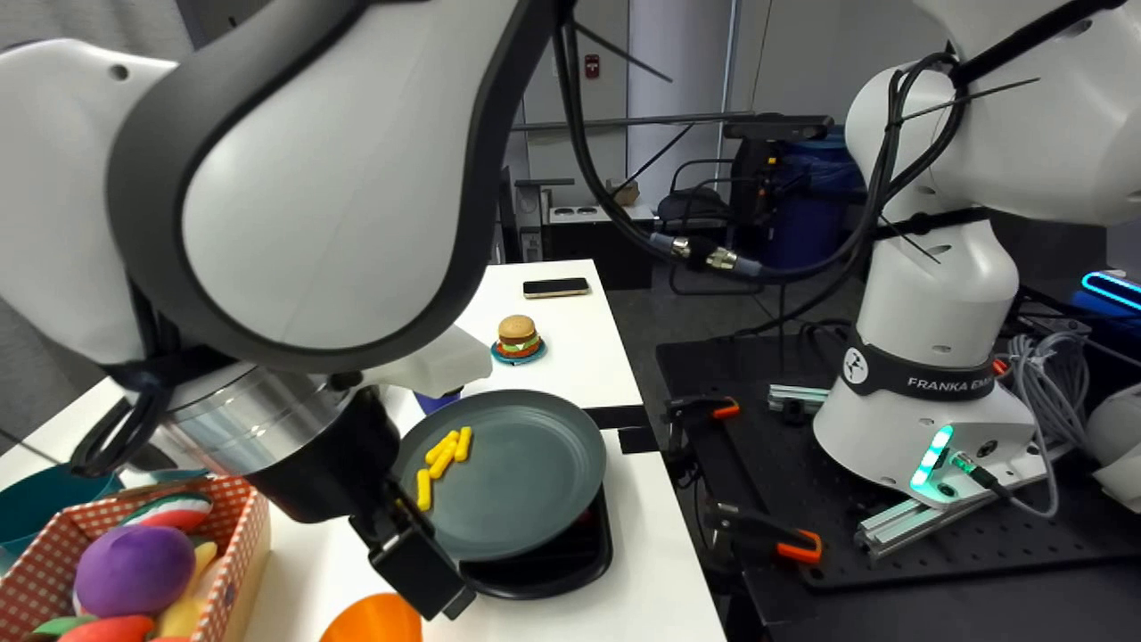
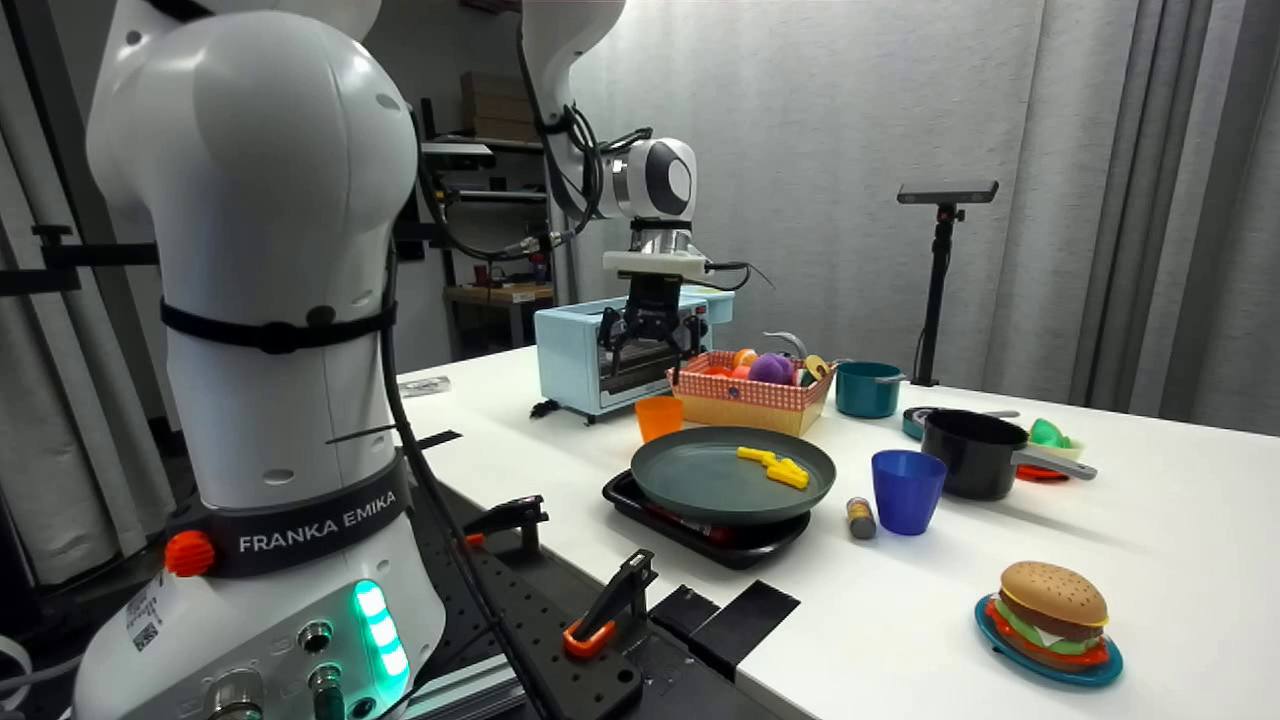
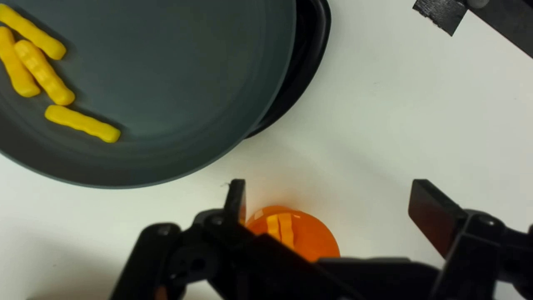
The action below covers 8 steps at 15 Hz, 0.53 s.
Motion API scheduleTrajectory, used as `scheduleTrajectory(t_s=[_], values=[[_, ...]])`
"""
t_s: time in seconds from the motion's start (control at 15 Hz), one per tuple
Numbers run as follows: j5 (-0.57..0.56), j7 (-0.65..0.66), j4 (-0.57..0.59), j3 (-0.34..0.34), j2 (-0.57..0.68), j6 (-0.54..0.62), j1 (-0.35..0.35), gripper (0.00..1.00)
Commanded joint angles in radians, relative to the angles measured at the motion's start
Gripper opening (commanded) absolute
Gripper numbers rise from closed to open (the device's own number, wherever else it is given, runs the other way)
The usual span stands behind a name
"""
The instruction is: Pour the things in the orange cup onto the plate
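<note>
The orange cup [image 2: 659, 420] stands upright on the white table beside the plate; its top also shows in an exterior view [image 1: 374, 621]. In the wrist view the orange cup [image 3: 312, 237] holds yellow sticks [image 3: 286, 227], partly hidden by my finger. The dark grey-green plate [image 2: 690, 485] shows in both exterior views [image 1: 535, 481] and in the wrist view [image 3: 179, 62]. Several yellow sticks [image 3: 46, 73] lie on it near one side. My gripper [image 2: 648, 362] is open and empty above the cup. In the wrist view its fingers [image 3: 329, 191] are wide apart, the cup nearer the left finger.
The plate rests on a black tray [image 2: 735, 545]. A checkered basket of toy food [image 2: 740, 405] and a light blue toaster oven [image 2: 565, 350] stand behind the cup. A blue cup [image 2: 906, 495], a black pot [image 2: 970, 455] and a toy burger [image 2: 1050, 610] stand beyond the plate.
</note>
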Motion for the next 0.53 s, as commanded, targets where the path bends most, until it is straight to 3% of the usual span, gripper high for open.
scheduleTrajectory(t_s=[0.0,0.47], values=[[-0.004,-0.048,0.053,0.018,0.053,-0.009,0.001,1.00],[0.012,-0.106,0.109,0.049,0.114,-0.003,-0.002,1.00]])
